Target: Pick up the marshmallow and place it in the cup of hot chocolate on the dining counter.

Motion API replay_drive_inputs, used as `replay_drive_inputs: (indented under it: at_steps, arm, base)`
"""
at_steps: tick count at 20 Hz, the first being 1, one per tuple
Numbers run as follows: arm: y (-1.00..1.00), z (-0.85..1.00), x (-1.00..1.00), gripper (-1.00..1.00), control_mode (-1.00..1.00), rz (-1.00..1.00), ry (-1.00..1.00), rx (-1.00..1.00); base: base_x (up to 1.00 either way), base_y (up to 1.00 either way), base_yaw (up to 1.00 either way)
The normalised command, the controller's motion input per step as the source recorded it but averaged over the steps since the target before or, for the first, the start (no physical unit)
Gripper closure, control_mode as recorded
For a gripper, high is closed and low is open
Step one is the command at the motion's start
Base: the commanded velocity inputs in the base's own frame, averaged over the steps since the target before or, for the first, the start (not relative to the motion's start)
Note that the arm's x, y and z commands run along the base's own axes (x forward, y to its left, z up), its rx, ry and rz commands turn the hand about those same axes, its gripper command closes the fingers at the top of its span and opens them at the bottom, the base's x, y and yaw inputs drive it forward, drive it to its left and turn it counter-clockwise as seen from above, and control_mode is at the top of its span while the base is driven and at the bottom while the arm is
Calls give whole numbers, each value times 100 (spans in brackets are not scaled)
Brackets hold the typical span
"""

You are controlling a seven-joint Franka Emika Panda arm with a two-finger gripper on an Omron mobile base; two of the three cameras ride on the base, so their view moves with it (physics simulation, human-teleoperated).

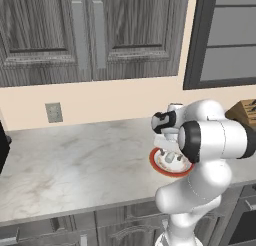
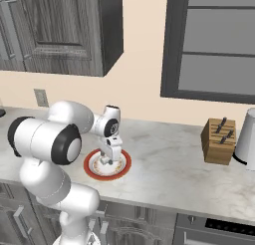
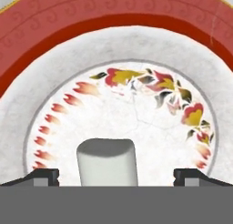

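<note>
Your gripper (image 3: 116, 176) stands spread wide, grasping nothing, directly over the plate (image 3: 113, 32). In the hand view the marshmallow (image 3: 107, 163) sits at 6 o'clock, between the two fingertips (image 3: 43, 176), with clear gaps on both sides, so neither pad touches it. It rests on the plate's white centre, inside the ring of red and yellow floral marks; the broad red rim arcs across from 9 through 12 to 3 o'clock.

In the right base view you see the gripper (image 2: 110, 157) pointing down at the plate (image 2: 92, 168) on the marble counter (image 2: 169, 174), near its front edge. A knife block (image 2: 218, 140) stands at 3 o'clock from the plate, well apart, with a pale appliance (image 2: 247, 137) just beside it.

In the left base view the arm's elbow covers part of the plate (image 1: 159, 166); a wall outlet (image 1: 53, 112) sits at 10 o'clock.
</note>
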Motion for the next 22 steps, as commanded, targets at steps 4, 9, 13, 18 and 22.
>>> replay_drive_inputs:
  at_steps: [4, 9, 13, 18, 22]
  arm:
    - [5, -11, 0, 100, -100, 0, 0, 0]
    - [7, -24, 0, 100, -100, 0, 0, 0]
    - [0, -1, 0, 100, -100, 0, -1, 0]
    - [0, 6, -10, 100, -100, 0, -7, 0]
    - [-3, 64, -50, 100, -100, 1, -22, 0]
  base:
    - [0, 0, 0]
    - [0, 0, 0]
    - [0, 0, 0]
    - [0, 0, 0]
    - [0, 0, 0]
